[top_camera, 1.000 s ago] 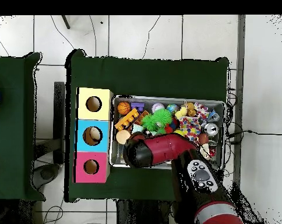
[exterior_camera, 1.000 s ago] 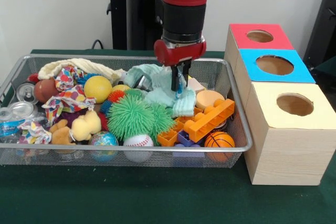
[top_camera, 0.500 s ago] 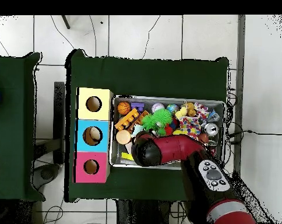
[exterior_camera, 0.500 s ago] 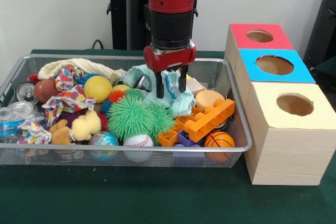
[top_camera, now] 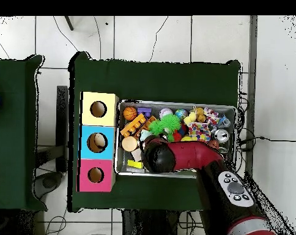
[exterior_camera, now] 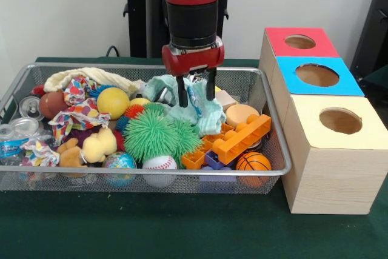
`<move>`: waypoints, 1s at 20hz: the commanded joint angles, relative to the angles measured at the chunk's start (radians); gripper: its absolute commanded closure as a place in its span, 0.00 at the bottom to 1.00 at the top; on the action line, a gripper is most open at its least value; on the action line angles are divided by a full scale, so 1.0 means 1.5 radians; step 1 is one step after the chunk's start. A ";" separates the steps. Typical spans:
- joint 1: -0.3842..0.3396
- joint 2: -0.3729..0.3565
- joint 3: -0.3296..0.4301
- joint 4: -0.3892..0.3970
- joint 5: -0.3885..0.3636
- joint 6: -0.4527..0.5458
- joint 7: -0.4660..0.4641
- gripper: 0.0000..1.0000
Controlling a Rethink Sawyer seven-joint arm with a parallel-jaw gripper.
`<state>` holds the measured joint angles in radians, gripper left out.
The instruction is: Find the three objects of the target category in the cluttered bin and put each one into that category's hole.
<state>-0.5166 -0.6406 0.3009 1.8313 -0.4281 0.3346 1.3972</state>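
The wire-mesh bin (exterior_camera: 151, 173) is full of toys, balls and cloths; it also shows in the overhead view (top_camera: 175, 103). One clear water bottle with a blue-and-white label (exterior_camera: 8, 144) lies at the bin's left end. Another clear bottle shows between my gripper's fingers, tangled in the cloth. My gripper (exterior_camera: 196, 95) hangs over the bin's back middle, open, its two fingers on either side of a fold of pale teal cloth (exterior_camera: 203, 116). In the overhead view the arm (top_camera: 175, 156) hides the gripper. The round hole in the blue panel (exterior_camera: 317, 75) is in the middle box on the right, and shows in the overhead view (top_camera: 97, 142).
Silver cans (exterior_camera: 29, 107) lie at the bin's left end. Green spiky balls (exterior_camera: 151, 134), an orange brick (exterior_camera: 242, 137), a baseball (exterior_camera: 159, 162) and a small basketball (exterior_camera: 253, 162) fill the front. The red-panel hole (exterior_camera: 300, 42) and yellow-panel hole (exterior_camera: 340, 121) flank the blue one.
The gripper's fingers were close together and have spread apart. The arm has shifted to the left in the front view, still over the teal cloth.
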 commanded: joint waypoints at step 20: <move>-0.026 -0.091 0.065 0.027 0.115 0.176 0.013 0.00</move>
<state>-0.5181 -0.7542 0.3283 1.8336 -0.2960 0.4750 1.3972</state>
